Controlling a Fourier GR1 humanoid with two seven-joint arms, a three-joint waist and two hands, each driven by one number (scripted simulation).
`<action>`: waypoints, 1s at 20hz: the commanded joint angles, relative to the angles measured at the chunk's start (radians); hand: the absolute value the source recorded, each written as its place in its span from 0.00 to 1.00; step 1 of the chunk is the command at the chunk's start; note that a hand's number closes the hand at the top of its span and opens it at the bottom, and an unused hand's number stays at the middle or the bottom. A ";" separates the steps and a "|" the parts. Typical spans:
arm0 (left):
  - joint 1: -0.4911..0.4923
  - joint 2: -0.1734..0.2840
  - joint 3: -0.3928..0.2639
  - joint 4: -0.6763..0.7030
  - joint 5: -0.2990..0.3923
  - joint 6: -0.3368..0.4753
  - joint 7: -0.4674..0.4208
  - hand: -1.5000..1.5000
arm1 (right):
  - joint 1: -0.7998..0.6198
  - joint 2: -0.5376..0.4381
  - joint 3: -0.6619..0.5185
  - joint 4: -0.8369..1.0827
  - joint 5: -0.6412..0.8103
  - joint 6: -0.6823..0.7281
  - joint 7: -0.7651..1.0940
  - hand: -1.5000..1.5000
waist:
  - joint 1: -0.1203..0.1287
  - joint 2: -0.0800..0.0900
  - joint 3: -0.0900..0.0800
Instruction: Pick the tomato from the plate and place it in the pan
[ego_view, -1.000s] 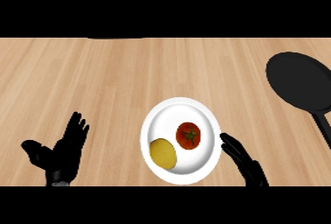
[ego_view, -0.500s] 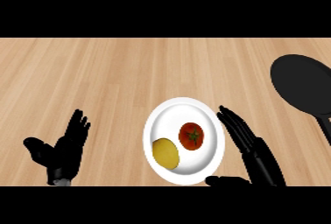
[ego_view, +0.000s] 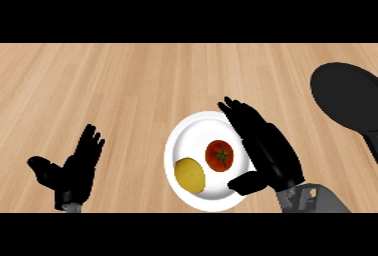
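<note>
A red tomato (ego_view: 219, 154) lies on a white plate (ego_view: 193, 134) beside a yellow lemon (ego_view: 190, 174). My right hand (ego_view: 267, 149) is open, its fingers straight along the plate's right side just right of the tomato, thumb near the plate's lower right rim. The black pan (ego_view: 350, 102) sits at the right edge of the counter. Open with fingers up, my left hand (ego_view: 74, 170) rests at the lower left.
The light wooden counter (ego_view: 111, 85) stretches to the left of and behind the plate. The pan's handle (ego_view: 371, 145) runs down toward the lower right.
My right hand has moved forward and up along the plate's right side, its fingers now beside and past the tomato. The left hand has hardly moved.
</note>
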 joint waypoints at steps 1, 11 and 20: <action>-0.008 0.001 0.003 0.021 0.009 -0.002 0.074 0.50 | -0.090 0.069 0.047 0.048 0.070 0.095 0.128 0.00 | -0.007 0.006 -0.007; 0.010 -0.029 0.029 0.091 -0.019 -0.054 0.000 0.50 | -0.049 0.040 -0.002 0.146 -0.044 0.289 0.025 0.00 | -0.013 0.007 -0.007; -0.036 -0.070 0.048 0.087 -0.051 -0.026 0.058 0.50 | -0.040 0.154 0.015 0.240 0.098 0.160 -0.055 0.00 | -0.012 0.007 -0.007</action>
